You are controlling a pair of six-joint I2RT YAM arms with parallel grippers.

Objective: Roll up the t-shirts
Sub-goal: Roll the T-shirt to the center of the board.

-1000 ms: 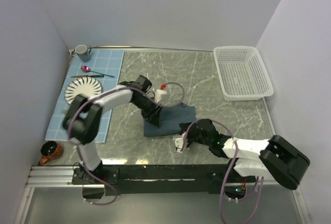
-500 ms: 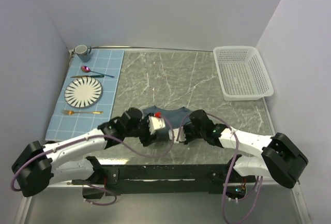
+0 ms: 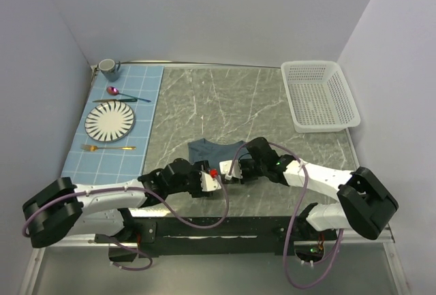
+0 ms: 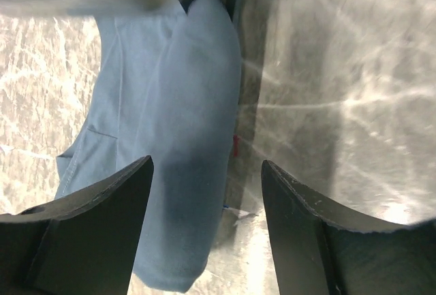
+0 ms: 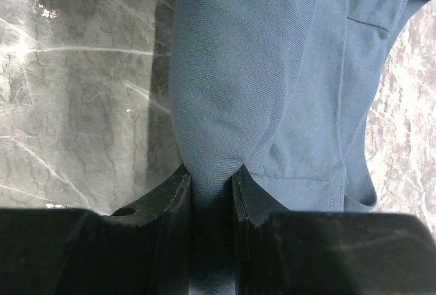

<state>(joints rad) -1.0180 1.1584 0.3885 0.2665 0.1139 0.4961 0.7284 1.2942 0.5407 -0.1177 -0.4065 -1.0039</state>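
The dark slate-blue t-shirt lies bunched in a small folded heap near the table's front middle. My left gripper is at its near left edge. In the left wrist view the gripper is open, with the rolled edge of the t-shirt lying between and ahead of the fingers, untouched. My right gripper is at the shirt's near right edge. In the right wrist view the gripper is shut, pinching a fold of the t-shirt.
A white basket stands at the back right. A light blue checked placemat at the left holds a striped plate, a mug, a spoon and a fork. Grey marble table top.
My left arm swung from the shirt's far side down to its near left edge. My right gripper stayed at the shirt, shut on a fold. The shirt is now more bunched.
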